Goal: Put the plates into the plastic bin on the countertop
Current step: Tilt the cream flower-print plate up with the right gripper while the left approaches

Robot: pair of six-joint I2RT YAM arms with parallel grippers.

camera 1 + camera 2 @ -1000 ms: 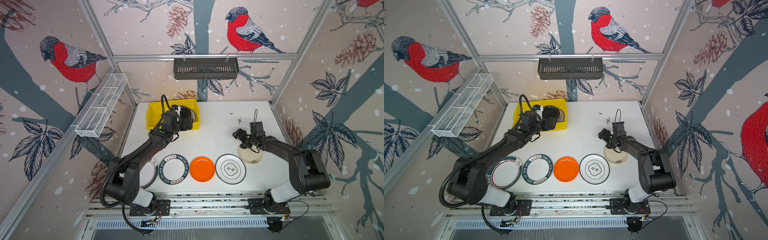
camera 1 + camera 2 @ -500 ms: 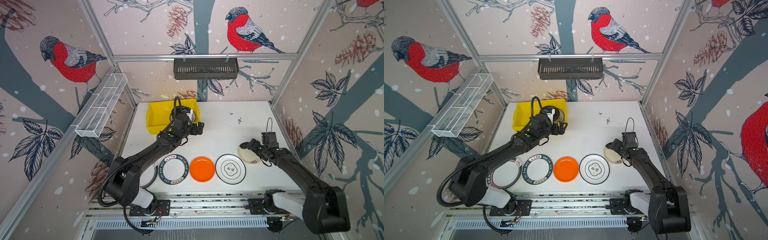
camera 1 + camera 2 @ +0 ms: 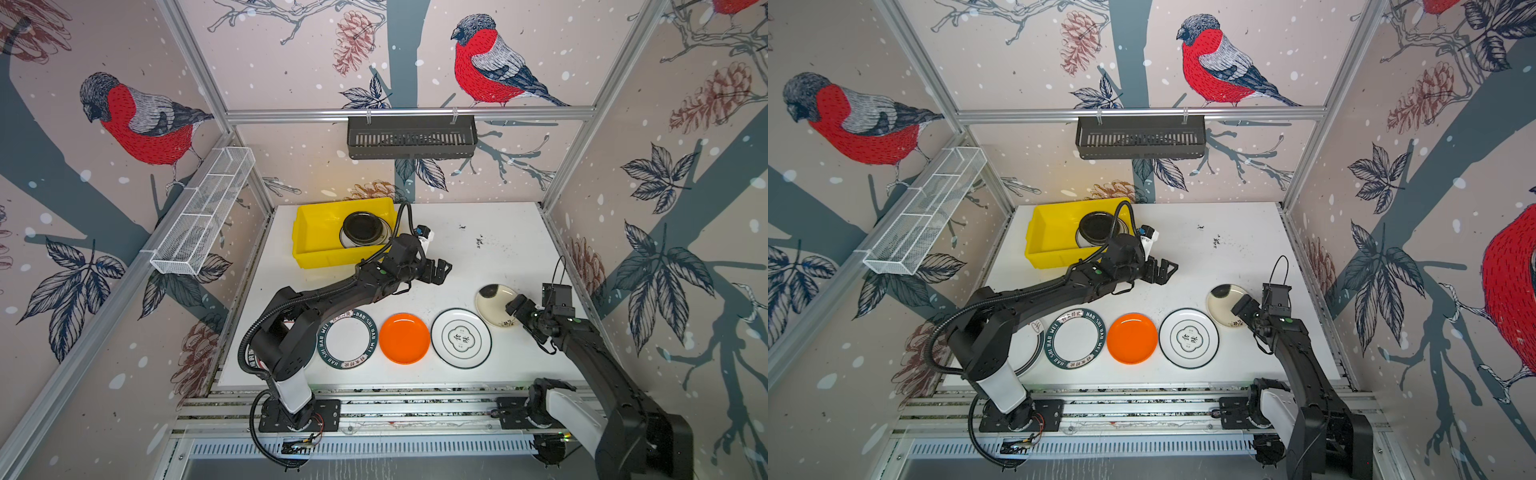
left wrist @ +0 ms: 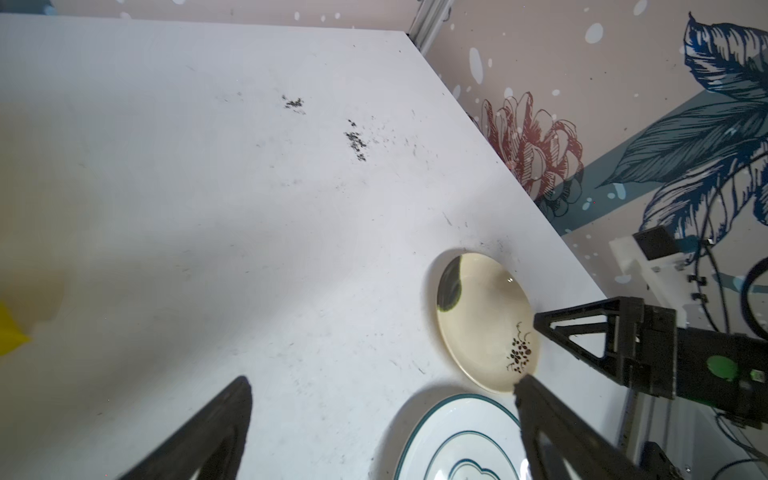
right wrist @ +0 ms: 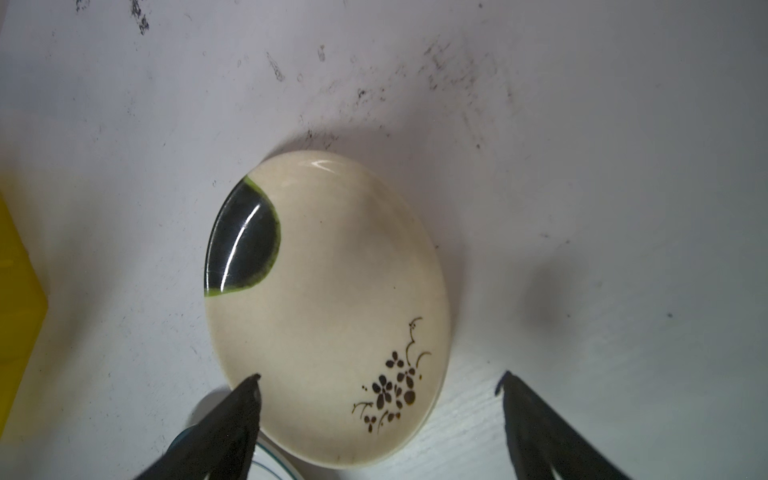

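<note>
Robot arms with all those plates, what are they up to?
The two arms are putting plates into the yellow bin. A black plate already lies inside it. The left claw hangs open and empty over the countertop beside the bin. The right claw is open at the edge of the cream plate, not gripping it yet. An orange plate, a green-lettered plate and a white plate wait in a row at the front.
</note>
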